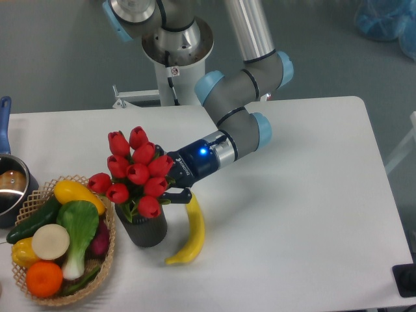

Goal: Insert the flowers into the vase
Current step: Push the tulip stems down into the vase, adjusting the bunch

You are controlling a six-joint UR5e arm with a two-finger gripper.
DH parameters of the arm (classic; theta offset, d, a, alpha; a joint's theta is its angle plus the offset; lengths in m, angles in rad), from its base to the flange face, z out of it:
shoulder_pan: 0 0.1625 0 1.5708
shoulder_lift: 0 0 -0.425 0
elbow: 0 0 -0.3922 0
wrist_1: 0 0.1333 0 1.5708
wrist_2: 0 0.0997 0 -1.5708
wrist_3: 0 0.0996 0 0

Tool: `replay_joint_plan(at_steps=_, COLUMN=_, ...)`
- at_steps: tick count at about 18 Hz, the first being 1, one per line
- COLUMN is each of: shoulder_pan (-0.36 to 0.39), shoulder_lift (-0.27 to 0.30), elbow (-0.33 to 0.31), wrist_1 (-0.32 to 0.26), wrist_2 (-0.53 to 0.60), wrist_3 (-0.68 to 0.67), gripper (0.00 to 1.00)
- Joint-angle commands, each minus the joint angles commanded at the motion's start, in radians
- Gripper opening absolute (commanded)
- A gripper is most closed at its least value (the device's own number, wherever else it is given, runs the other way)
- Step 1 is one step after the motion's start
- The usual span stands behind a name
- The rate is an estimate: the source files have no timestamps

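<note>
The flowers [136,170], a bunch of glossy red tulip buds with green leaves, stand over the vase [147,229], a dark grey cylinder on the white table. Their stems go down into the vase's mouth. My gripper [168,182] reaches in from the right, right behind the buds. Its fingers are mostly hidden by the flowers, so I cannot tell whether they grip the bunch. The vase stands upright next to the wicker basket.
A wicker basket [107,257] with vegetables and fruit stands left of the vase, touching or nearly so. A yellow banana [192,231] lies just right of the vase. A steel pot with a blue handle [8,182] is at the left edge.
</note>
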Motion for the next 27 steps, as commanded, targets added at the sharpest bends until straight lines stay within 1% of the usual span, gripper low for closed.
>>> replay_joint_plan(at_steps=4, shoulder_pan=0.002, shoulder_lift=-0.008, elbow=-0.008, wrist_1=0.002, wrist_2=0.000, wrist_3=0.002, gripper=0.30)
replay_joint_plan(at_steps=12, shoulder_pan=0.000, shoulder_lift=-0.014, elbow=-0.006, wrist_1=0.002, wrist_2=0.002, wrist_3=0.002, gripper=0.30)
replay_joint_plan(at_steps=14, shoulder_pan=0.002, shoulder_lift=-0.023, elbow=-0.002, wrist_1=0.003, wrist_2=0.008, wrist_3=0.002, gripper=0.30)
replay_joint_plan(at_steps=16, shoulder_pan=0.002, shoulder_lift=-0.023, elbow=-0.002, wrist_1=0.015, wrist_2=0.018, wrist_3=0.002, gripper=0.31)
replay_joint_plan(at_steps=18, shoulder_pan=0.000, shoulder_lift=-0.025, elbow=-0.002, wrist_1=0.015, wrist_2=0.023, wrist_3=0.002, gripper=0.31)
replay_joint_plan(at_steps=21, shoulder_pan=0.002, shoulder_lift=-0.025, elbow=-0.002, wrist_1=0.015, wrist_2=0.023, wrist_3=0.002, gripper=0.34)
replay_joint_plan(at_steps=24, shoulder_pan=0.002, shoulder_lift=-0.025, elbow=-0.002, wrist_1=0.015, wrist_2=0.023, wrist_3=0.002, gripper=0.35)
replay_joint_plan(at_steps=25, shoulder_pan=0.000, shoulder_lift=-0.025, elbow=-0.002, wrist_1=0.015, wrist_2=0.023, wrist_3=0.002, gripper=0.38)
replay_joint_plan(at_steps=27, shoulder_pan=0.000, shoulder_lift=-0.026, elbow=-0.002, wrist_1=0.015, wrist_2=0.023, wrist_3=0.002, gripper=0.38)
